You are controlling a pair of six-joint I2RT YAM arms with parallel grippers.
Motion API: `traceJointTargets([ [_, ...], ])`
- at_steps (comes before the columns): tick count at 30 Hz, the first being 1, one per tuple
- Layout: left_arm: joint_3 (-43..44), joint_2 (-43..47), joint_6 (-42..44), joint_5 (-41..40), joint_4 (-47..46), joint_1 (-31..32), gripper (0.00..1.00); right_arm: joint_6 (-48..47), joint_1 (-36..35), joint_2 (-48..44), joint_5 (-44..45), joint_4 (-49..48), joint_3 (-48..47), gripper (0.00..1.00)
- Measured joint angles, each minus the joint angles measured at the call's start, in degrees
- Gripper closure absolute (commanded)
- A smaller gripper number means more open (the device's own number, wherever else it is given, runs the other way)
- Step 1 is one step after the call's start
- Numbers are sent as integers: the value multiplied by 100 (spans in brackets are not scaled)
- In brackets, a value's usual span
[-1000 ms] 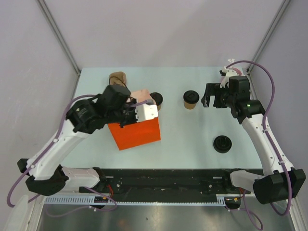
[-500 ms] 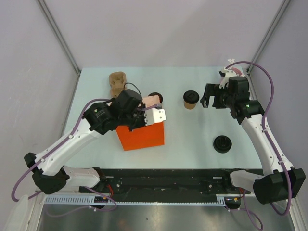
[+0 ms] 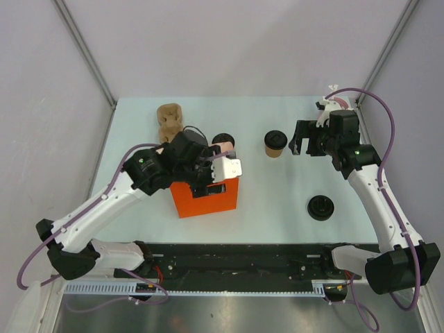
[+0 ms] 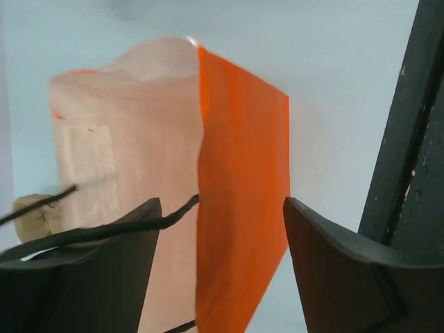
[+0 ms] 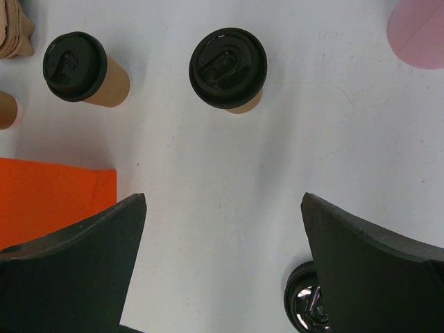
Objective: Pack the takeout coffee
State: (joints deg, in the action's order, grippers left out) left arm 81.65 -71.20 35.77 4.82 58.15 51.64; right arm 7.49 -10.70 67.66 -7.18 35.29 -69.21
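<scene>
Loose black lid (image 3: pixel 321 207): laid flat on the bench (image 3: pixel 277 187) near the right arm's base, well apart from both cups.
Orange bag (image 3: pixel 208 200): stood upright left of centre, mouth upward.
Left gripper (image 4: pixel 222 215): placed over the bag's top edge with one jaw on each side of the folded wall. The wall is not pinched.
Right gripper (image 5: pixel 223 201): jaws spread wide with nothing between them, aimed down at bare bench.
Right paper cup (image 3: pixel 275 143): stood on the bench just beside the right gripper, on its bag side and apart from the fingers. In the right wrist view it is seen ahead of the open gap, almost centred.
Left paper cup (image 3: pixel 223 142): stood just behind the bag's far edge. Contact with the bag cannot be told.
Cup axis: both cups upright, long axis vertical, black lids uppermost.
Nearer arm: the right arm is judged nearer to the right paper cup.
Coming move: a short advance and a grip across the cup wall are judged to be needed.
Cup tray (image 3: pixel 168 119) and pink cylinder (image 3: pixel 331 104): set at the far side, not involved.
</scene>
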Motion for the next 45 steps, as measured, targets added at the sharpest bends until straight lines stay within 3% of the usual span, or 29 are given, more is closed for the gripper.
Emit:
traceJointTargets([
  [3, 562, 9, -70, 129, 133, 0, 8, 0, 0, 0, -2, 0, 0, 0],
  [12, 1652, 291, -105, 157, 599, 2, 3, 0, 0, 0, -44, 0, 0, 0],
  [17, 2723, 229, -273, 321, 863, -92, 5, 2, 0, 0, -116, -2, 0, 0],
  [19, 3329, 146, -557, 455, 785, -564, 12, 4, 0, 0, -151, -7, 0, 0],
  [21, 3906, -66, -903, 492, 662, -1432, 19, 11, 0, 0, -199, -24, 0, 0],
  [25, 4732, -684, -1620, 433, 251, -2879, 23, 48, 0, 4, -280, -70, 2, 0],
  [29, 4817, -1405, -2229, 428, -52, -3471, 34, 48, 0, 33, -326, -122, 2, 0],
  [35, 4481, -2717, -2905, 201, -511, -4164, 39, 11, 0, 92, -334, -129, 2, 0],
  [45, 4273, -4109, -2981, -2, -925, -4330, 44, -197, 7, 396, -334, -127, 2, 0],
])
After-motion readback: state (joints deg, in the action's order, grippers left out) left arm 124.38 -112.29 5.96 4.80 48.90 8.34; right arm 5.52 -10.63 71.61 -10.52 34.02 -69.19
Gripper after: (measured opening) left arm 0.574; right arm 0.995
